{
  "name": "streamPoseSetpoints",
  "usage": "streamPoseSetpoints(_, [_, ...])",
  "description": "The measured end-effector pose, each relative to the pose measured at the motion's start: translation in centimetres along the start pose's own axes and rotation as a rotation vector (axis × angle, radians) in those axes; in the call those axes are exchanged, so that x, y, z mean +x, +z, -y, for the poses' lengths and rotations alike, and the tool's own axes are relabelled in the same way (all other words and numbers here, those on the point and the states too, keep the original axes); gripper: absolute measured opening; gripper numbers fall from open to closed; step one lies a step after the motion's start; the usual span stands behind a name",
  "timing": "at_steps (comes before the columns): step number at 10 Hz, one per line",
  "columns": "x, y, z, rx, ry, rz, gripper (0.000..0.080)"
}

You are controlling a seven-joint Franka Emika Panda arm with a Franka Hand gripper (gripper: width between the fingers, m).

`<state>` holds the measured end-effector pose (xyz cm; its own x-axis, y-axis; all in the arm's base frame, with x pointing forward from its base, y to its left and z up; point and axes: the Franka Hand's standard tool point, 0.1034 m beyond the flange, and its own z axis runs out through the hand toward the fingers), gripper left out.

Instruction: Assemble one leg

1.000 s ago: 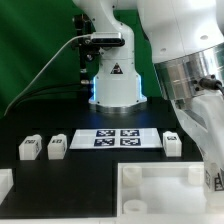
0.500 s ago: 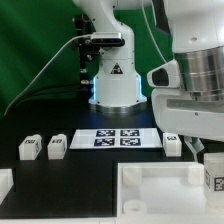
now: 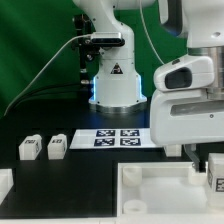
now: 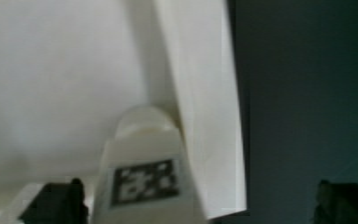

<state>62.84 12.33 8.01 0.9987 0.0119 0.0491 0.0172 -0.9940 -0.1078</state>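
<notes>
A leg [image 3: 215,176], a small white block with a black-and-white tag, stands at the near right corner of the large white tray-like piece [image 3: 150,188]. My gripper [image 3: 204,158] hangs just above it. In the wrist view the leg [image 4: 146,170] lies between my two dark fingertips [image 4: 55,202], which stand wide apart and do not touch it, so the gripper [image 4: 201,205] is open. Two more legs [image 3: 30,148] [image 3: 57,146] lie on the black table at the exterior view's left.
The marker board [image 3: 118,137] lies behind the tray piece, in front of the arm's white base [image 3: 113,85]. A white part [image 3: 5,183] shows at the left edge. My big wrist body fills the exterior view's right and hides the table behind it.
My wrist and gripper have risen and shifted in the exterior view. They now cover the leg that showed beside the marker board's right end. The leg at the tray's corner has shifted slightly right.
</notes>
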Motion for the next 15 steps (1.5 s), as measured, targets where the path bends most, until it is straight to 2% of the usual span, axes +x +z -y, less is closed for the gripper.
streamPoseSetpoints(1, [0.41,0.09,-1.31,-0.009,-0.158,-0.002,0.0648])
streamPoseSetpoints(3, [0.41,0.10,-1.30,-0.008,-0.174,-0.002,0.0629])
streamPoseSetpoints(4, [0.41,0.10,-1.33,-0.008,-0.173,-0.002,0.0500])
streamPoseSetpoints(5, [0.41,0.10,-1.32,-0.008,-0.162,-0.002,0.0500])
streamPoseSetpoints(6, [0.41,0.11,-1.33,-0.008,-0.162,-0.002,0.0292])
streamPoseSetpoints(7, [0.40,0.12,-1.30,-0.007,-0.147,-0.002,0.0292])
streamPoseSetpoints(9, [0.39,0.14,-1.22,0.003,0.108,-0.002,0.0292])
streamPoseSetpoints(11, [0.30,0.38,-1.37,0.034,0.497,-0.010,0.0292])
streamPoseSetpoints(13, [0.35,0.63,-1.39,0.087,0.927,-0.023,0.0292])
streamPoseSetpoints(15, [0.33,0.63,-1.53,0.132,1.169,-0.008,0.0294])
